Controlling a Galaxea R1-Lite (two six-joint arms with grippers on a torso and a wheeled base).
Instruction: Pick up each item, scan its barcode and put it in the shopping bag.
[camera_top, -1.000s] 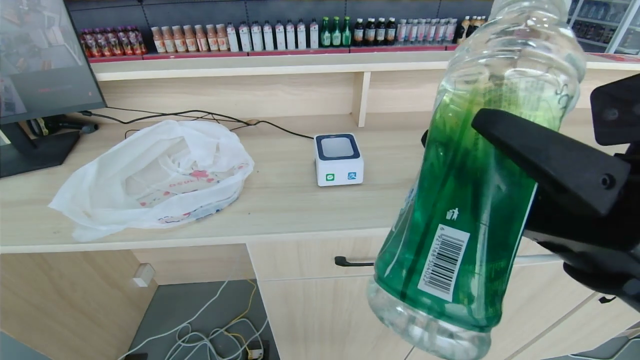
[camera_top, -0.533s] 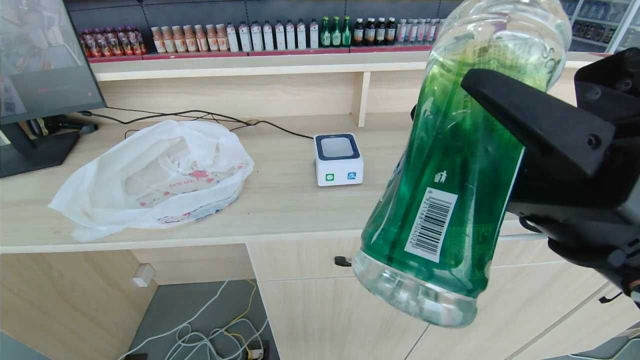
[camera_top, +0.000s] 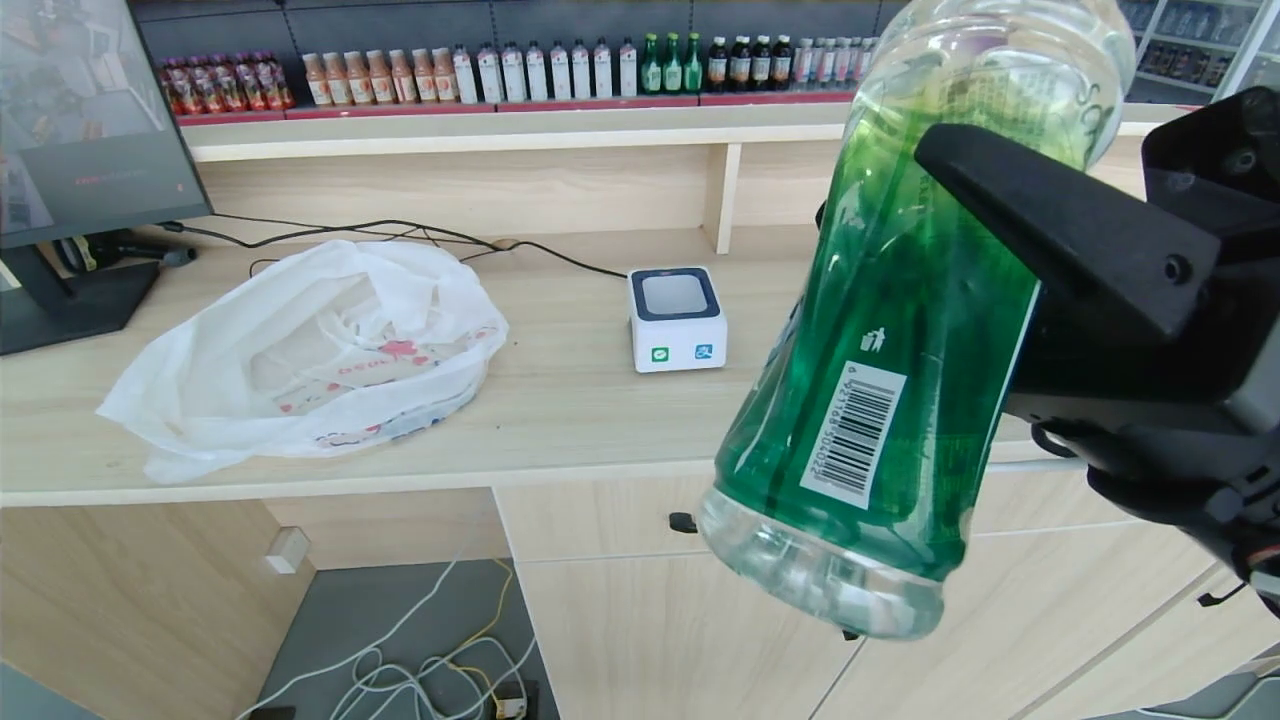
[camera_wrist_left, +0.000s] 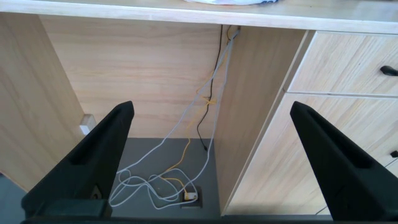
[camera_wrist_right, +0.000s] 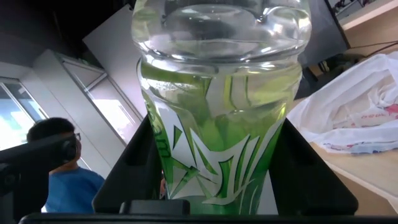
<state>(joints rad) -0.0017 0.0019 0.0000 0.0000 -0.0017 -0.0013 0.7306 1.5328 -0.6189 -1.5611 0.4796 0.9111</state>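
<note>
A clear bottle with a green label hangs tilted close in front of the head camera, its white barcode facing me and its base pointing down-left. My right gripper is shut on the bottle around its middle. The white barcode scanner stands on the wooden counter, to the left of and beyond the bottle. A white shopping bag lies open on the counter's left part. My left gripper is open and in front of the counter, facing the space under it, with nothing between its fingers.
A monitor on a black stand occupies the counter's far left. Black cables run behind the bag toward the scanner. A shelf of drink bottles lines the back wall. Drawers with black handles sit below the counter; loose cables lie on the floor.
The right gripper has carried the bottle up and to the left, tilting it further. Bag, scanner and left arm have stayed put.
</note>
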